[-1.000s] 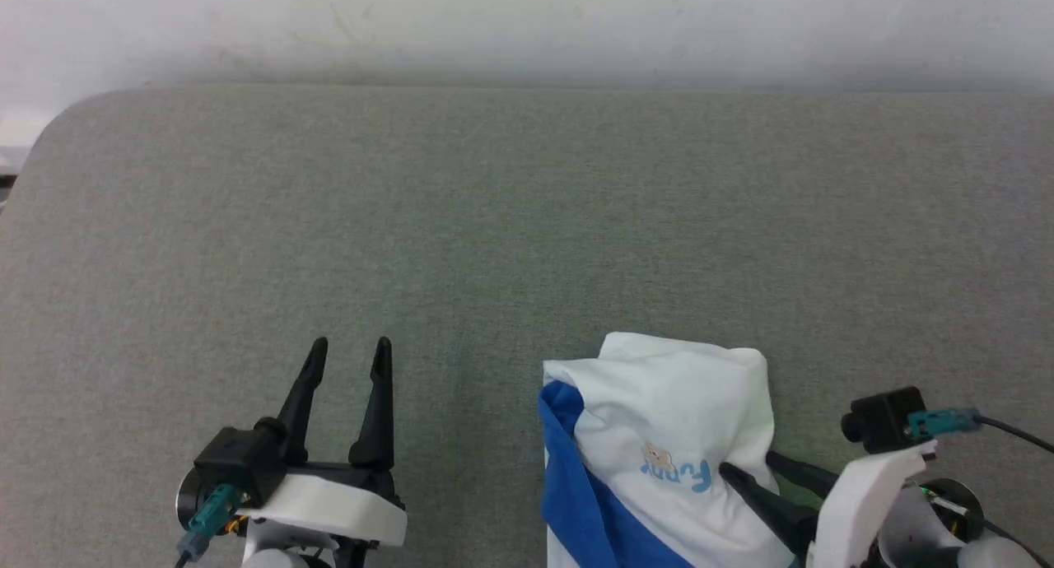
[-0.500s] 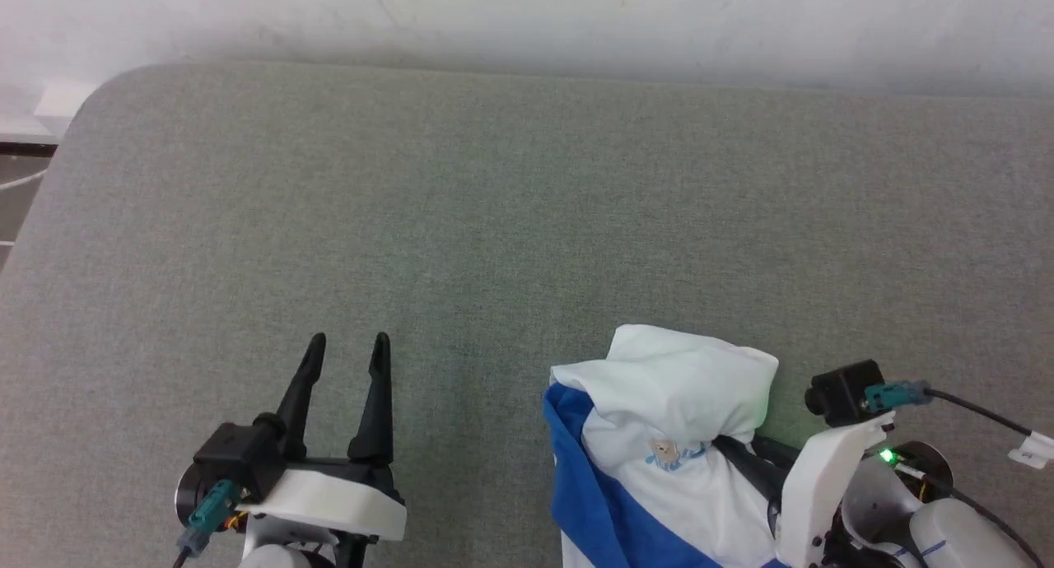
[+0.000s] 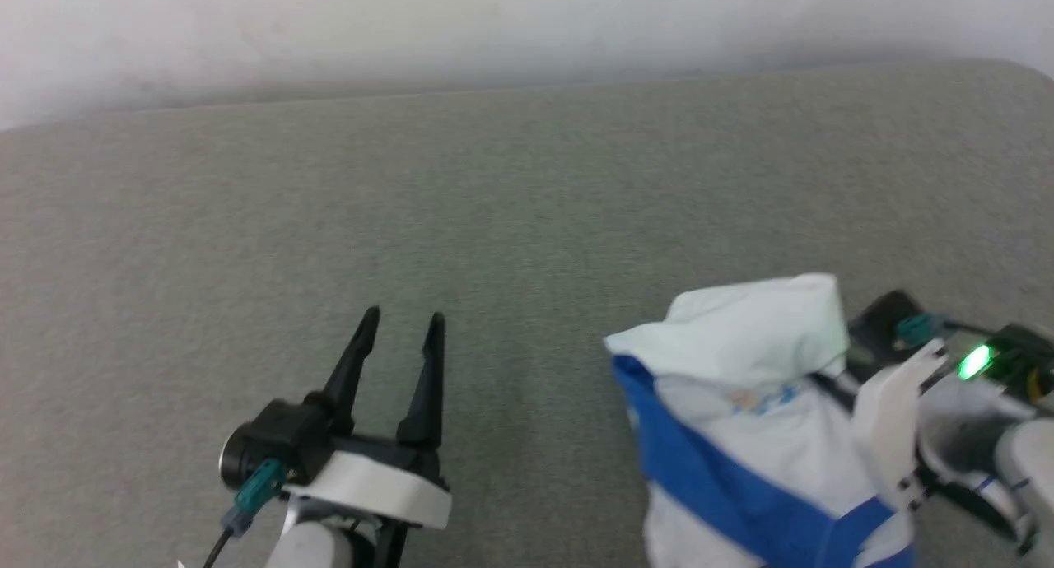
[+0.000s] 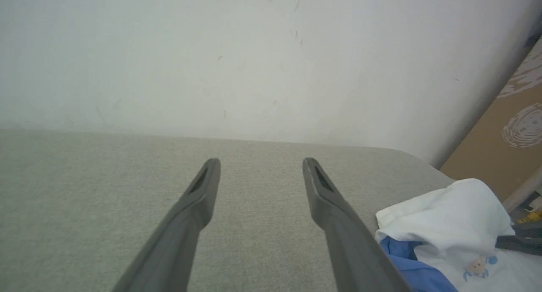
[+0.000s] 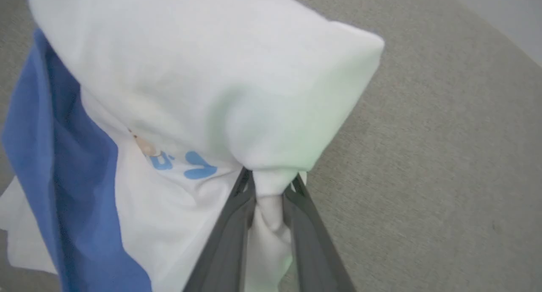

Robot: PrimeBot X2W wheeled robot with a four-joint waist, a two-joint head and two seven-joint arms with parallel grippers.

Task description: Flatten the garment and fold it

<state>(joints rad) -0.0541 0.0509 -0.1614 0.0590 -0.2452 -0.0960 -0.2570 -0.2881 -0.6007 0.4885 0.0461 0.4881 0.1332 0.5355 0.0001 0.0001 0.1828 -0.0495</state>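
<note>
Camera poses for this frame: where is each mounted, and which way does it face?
Head: on the head, looking forward and down at the grey surface; left gripper and right arm show.
Left wrist: on the left wrist, along its open gripper toward the wall.
Right wrist: along the right gripper, shut on the garment.
Shared: all three see the garment and grey surface.

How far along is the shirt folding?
Early. Done: the right claw is shut on a pinch of the shirt. In hand: the shirt is bunched, not flat. Left: flattening and every fold; the left claw is open, apart from it.
</note>
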